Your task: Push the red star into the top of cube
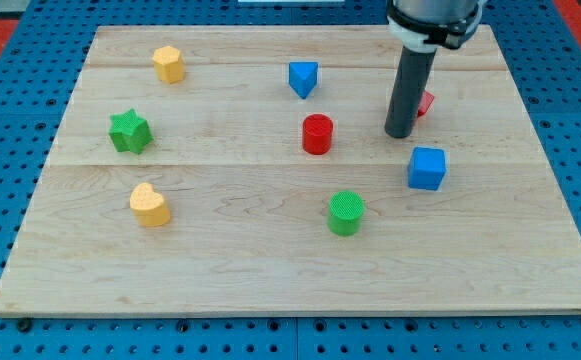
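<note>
The red star lies at the view's upper right, mostly hidden behind my rod; only a small red part shows at the rod's right side. The blue cube sits below it, toward the view's right. My tip rests on the board just left of and below the red star, above and left of the blue cube, with a small gap to the cube.
A red cylinder stands left of my tip. A blue triangle block is at top centre, a green cylinder below centre. A yellow hexagon, green star and yellow heart lie at the left.
</note>
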